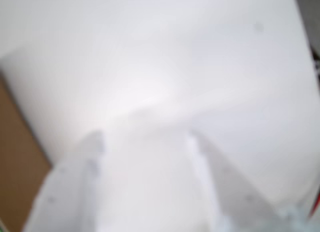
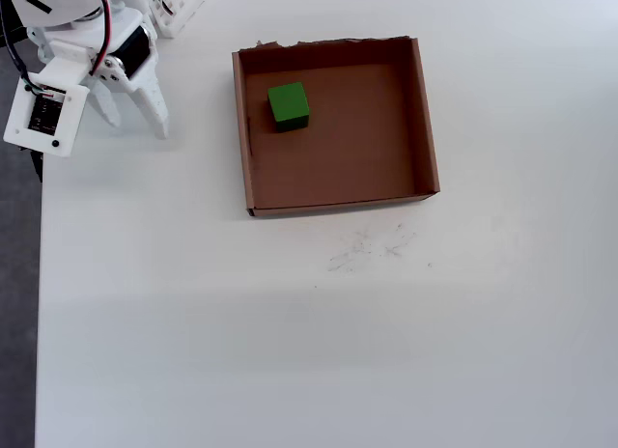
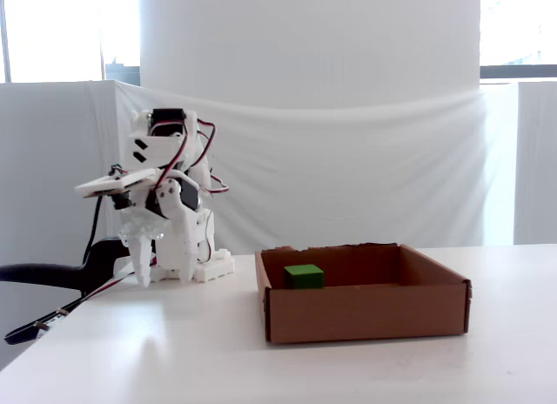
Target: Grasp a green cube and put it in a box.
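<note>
The green cube point(image 2: 289, 105) lies inside the box point(image 2: 426, 120), in its far-left corner in the overhead view. In the fixed view the cube point(image 3: 304, 276) shows above the low front wall of the box point(image 3: 365, 313). My gripper point(image 2: 137, 126) hangs beside the arm base, well left of the box, with its white fingers apart and nothing between them. In the fixed view the gripper point(image 3: 144, 269) points down just above the table. The wrist view is blurred: the gripper point(image 1: 145, 144) shows two spread fingers over white table, with neither cube nor box clearly in it.
The arm base point(image 2: 174, 4) stands at the table's top-left corner in the overhead view. The table's left edge point(image 2: 39, 274) borders grey floor. A black cable point(image 3: 43, 278) hangs off the left. A brown patch point(image 1: 15, 162) sits at the wrist view's left edge.
</note>
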